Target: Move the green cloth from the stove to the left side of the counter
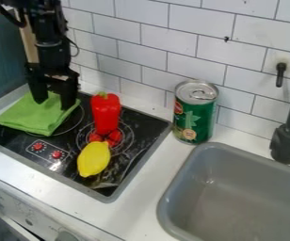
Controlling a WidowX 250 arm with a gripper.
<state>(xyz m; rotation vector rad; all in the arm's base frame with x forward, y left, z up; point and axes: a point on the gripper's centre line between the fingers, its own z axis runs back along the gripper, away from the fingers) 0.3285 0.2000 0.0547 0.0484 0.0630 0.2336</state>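
The green cloth [37, 115] lies folded into a rough square on the black stovetop [135, 141], at the corner by the wall, one edge reaching the stove's rim. Folded like that, it probably stays put by its own softness, with layers thick enough to pinch. Right above it hangs the black pincer [53, 97], its two fingers apart and pointing down, nothing clamped between them; whether the tips touch the fabric I can't tell from here. That straddling pose seems suited to soft folds.

Just beside the cloth is a red pepper [106, 112], stem towards the wall, with red patches at its lower end that I can't make out. Below it a yellow lemon [94, 159] rests on the glass, its long, bulging side probably steadying it. Farther out, on the white table [138, 188], a green can [195, 112] stands upright on its flat base, between stove and grey sink [165, 202].
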